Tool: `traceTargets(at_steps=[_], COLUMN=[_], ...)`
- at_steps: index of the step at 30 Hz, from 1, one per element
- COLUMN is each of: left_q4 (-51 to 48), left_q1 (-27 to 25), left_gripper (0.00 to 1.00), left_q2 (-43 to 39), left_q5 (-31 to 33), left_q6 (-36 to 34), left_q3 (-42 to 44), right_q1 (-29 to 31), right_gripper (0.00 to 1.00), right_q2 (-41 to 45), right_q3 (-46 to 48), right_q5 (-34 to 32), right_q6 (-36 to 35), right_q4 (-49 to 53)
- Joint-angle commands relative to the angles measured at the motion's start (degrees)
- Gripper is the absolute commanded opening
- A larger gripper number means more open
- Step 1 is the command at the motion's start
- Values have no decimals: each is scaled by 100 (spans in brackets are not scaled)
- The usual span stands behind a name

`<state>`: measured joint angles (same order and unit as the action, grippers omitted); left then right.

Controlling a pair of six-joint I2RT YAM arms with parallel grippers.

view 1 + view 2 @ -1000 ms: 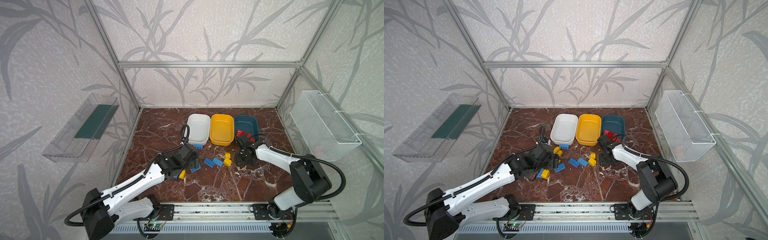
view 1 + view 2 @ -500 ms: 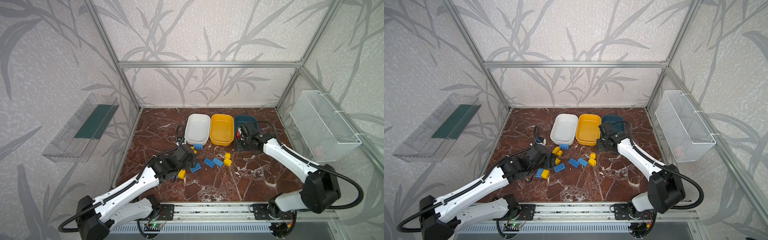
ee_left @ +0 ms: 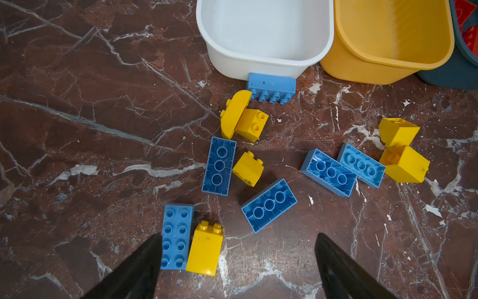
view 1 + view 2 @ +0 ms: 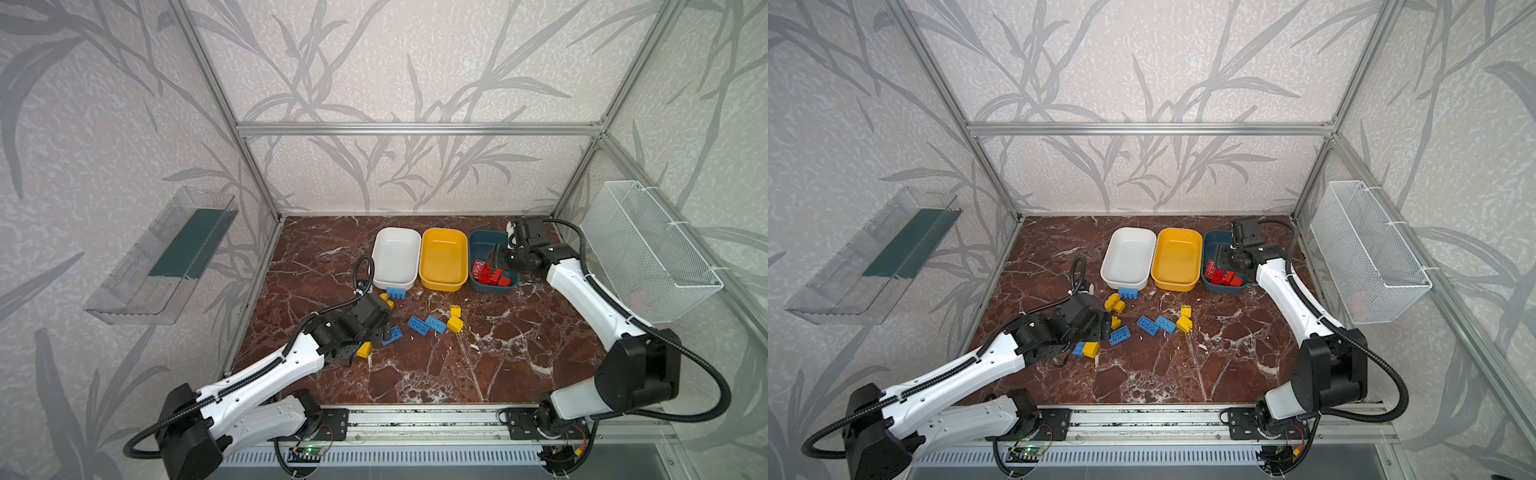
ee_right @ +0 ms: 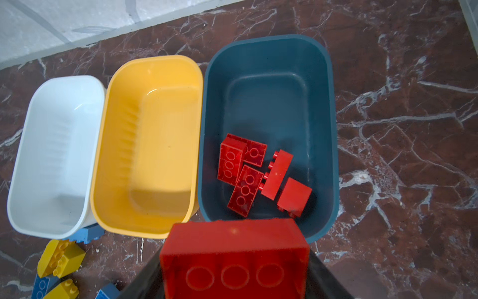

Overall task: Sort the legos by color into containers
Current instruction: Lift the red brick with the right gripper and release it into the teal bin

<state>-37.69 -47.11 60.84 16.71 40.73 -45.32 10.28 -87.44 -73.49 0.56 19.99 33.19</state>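
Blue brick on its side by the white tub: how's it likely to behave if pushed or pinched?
The blue brick looks like rigid moulded plastic, so likely no flex in a pinch. It rests on a long side, studs sideways, close against the white tub; a push may tip it flat. Smooth faces could slip.

red legos (image 5: 244,190): in teal tub (image 5: 269,62) | blue legos (image 3: 269,205), yellow legos (image 3: 248,169): by white tub (image 3: 258,28)

Ahead of the left claw (image 3: 238,236), blue and yellow plastic bricks (image 3: 269,205) crowd the brown marbled desk (image 3: 77,129); leftward it is bare. Below the right claw (image 5: 234,259), red bricks (image 5: 244,189) block one end of the teal plastic tub (image 5: 269,59); beyond them it is free.
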Motion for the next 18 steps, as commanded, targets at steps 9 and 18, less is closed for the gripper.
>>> traceTargets(at_steps=[9,18], left_q4=[222,261], left_q1=[35,40], left_gripper=[92,92], left_q2=[611,1178], left_q5=[-108,-465], left_q6=[187,174], left_q3=[163,5], right_q1=[-281,-281], right_gripper=[56,79], right_q2=[-1389,-1466], right_q3=[-669,-750], right_q5=[427,426], right_q6=[149,119], right_q4=[-293,-286])
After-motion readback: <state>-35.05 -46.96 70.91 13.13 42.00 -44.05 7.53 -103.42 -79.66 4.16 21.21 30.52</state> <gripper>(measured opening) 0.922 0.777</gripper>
